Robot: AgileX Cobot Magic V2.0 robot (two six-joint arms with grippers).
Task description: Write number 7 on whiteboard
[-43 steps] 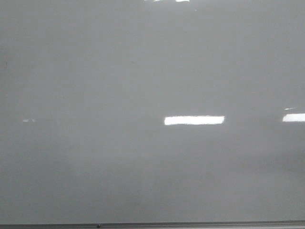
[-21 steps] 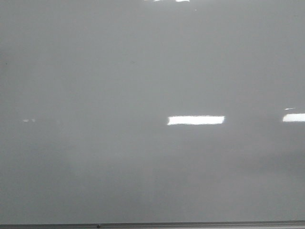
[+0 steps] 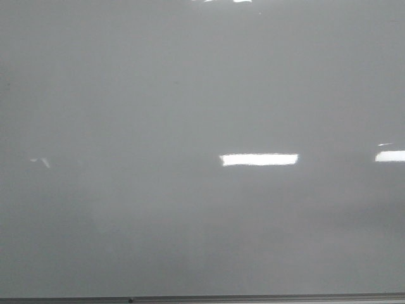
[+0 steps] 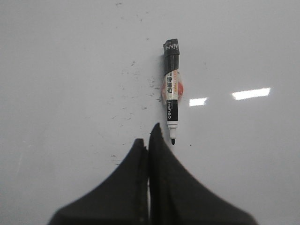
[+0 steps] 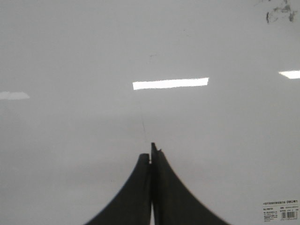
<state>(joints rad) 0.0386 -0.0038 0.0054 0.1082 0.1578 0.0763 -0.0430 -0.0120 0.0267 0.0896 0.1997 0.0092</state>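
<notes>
Still showing no 7: whiteboard (image 3: 190, 114) lying blank, filling the front view. Lying on it uncapped, marker (image 4: 170, 89), tip just at one o'clock of the left gripper (image 4: 148, 140). Both grippers pressed closed, holding nothing; right gripper (image 5: 151, 154) over bare board. Needing, likely, opening the left jaws, straddling the barrel mid-length, then lifting level. Seeing no containers anywhere.

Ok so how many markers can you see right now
1. The marker lies uncapped on the whiteboard just ahead of the left tool, seen only in the left wrist view; others may lie outside the views.
</notes>
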